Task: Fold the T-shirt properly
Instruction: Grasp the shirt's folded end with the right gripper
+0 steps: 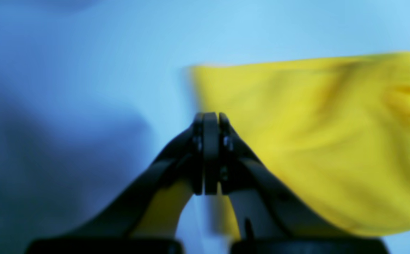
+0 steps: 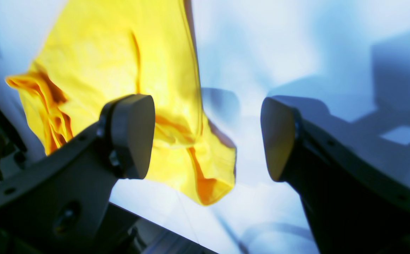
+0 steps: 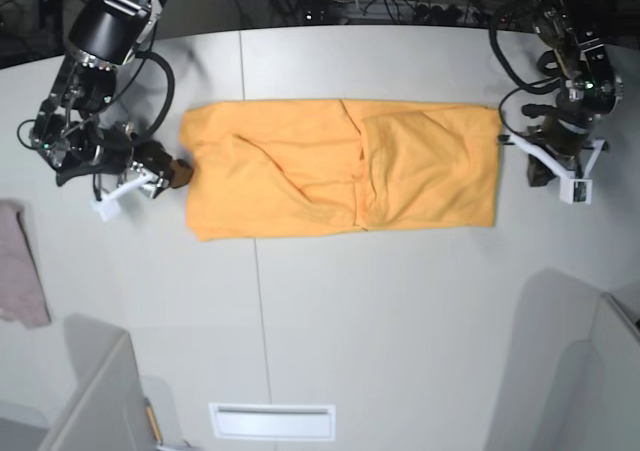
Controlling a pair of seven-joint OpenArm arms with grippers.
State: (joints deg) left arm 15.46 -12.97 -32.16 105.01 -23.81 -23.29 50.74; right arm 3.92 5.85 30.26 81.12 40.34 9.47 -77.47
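Note:
The orange-yellow T-shirt (image 3: 340, 169) lies flat on the white table (image 3: 380, 311), folded into a wide rectangle with creases near its middle. My right gripper (image 3: 176, 174) is at the shirt's left edge, open and empty. In the right wrist view its fingers (image 2: 130, 135) are spread wide, with a shirt corner (image 2: 120, 63) beyond them. My left gripper (image 3: 540, 174) is just off the shirt's right edge. In the left wrist view it (image 1: 210, 118) is shut with nothing between the fingers, and the shirt (image 1: 331, 141) lies blurred to its right.
A small pinkish-grey cloth (image 3: 20, 261) lies at the table's left edge. Grey panels stand at the front left (image 3: 95, 391) and front right (image 3: 580, 361). A white slot plate (image 3: 272, 421) sits at the front. Cables (image 3: 400, 1) run along the back.

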